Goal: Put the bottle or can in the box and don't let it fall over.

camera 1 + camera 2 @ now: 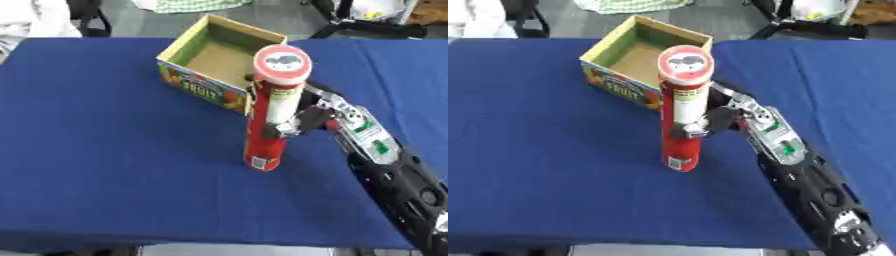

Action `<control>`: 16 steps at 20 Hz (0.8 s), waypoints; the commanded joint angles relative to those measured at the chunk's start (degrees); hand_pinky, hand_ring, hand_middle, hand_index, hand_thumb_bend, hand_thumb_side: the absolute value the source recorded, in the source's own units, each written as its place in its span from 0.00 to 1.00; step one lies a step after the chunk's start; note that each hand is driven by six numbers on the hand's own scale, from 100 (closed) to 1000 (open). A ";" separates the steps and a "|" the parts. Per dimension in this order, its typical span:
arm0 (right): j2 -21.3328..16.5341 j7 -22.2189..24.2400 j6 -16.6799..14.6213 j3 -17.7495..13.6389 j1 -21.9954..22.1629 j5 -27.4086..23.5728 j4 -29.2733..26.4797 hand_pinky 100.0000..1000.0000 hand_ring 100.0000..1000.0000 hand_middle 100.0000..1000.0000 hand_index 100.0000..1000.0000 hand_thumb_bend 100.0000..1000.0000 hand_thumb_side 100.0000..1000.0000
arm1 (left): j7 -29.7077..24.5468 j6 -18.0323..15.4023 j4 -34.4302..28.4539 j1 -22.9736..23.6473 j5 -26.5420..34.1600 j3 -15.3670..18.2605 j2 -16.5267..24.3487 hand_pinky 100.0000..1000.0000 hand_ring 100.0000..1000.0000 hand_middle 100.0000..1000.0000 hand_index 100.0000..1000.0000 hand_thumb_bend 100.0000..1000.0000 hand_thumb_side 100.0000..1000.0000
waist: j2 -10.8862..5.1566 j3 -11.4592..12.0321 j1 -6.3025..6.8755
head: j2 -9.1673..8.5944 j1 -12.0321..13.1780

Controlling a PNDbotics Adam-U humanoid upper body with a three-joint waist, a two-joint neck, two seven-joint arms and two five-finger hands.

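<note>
Though blurry, "FRUIT" on box

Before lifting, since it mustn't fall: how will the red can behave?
The can is tall on a narrow base, so it probably tips easily. Its smooth round side may slip in the right hand and would roll if dropped.

table: blue cloth | floor: grey | far edge: green checked fabric

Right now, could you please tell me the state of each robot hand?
Left robot hand: not in view.
Right robot hand: fingers curled round the tall red can, which stands upright on the blue table beside the open box.
</note>
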 commanded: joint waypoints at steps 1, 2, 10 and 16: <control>-1.75 -0.80 0.49 -0.02 -0.30 -1.26 -1.96 0.76 0.97 1.00 0.35 0.51 0.00 | -0.05 -0.04 -0.69 -0.63 0.24 0.39 0.98 0.68 1.00 0.89 0.82 0.44 0.87 | -0.36 0.12 0.09 | 0.30 0.28; -1.76 -0.93 0.60 -0.01 -0.23 -1.50 -2.06 0.76 0.97 1.00 0.33 0.49 0.00 | -0.04 -0.05 -0.69 -0.63 0.24 0.40 0.99 0.68 1.00 0.89 0.82 0.44 0.87 | -0.35 0.12 0.10 | 0.30 0.30; -2.10 -1.97 0.97 -0.19 -0.25 -2.42 -2.82 0.75 0.97 1.00 0.30 0.43 0.00 | -0.03 -0.06 -0.70 -0.54 0.23 0.43 1.07 0.69 1.00 0.89 0.82 0.44 0.87 | -0.46 -0.01 0.10 | 0.30 0.32; -2.51 -3.47 1.17 -0.78 -1.45 -2.10 -3.88 0.75 0.97 1.00 0.30 0.44 0.00 | -0.06 -0.05 -0.68 -0.48 0.22 0.42 1.09 0.69 1.00 0.89 0.82 0.44 0.87 | -0.56 -0.12 0.10 | 0.30 0.45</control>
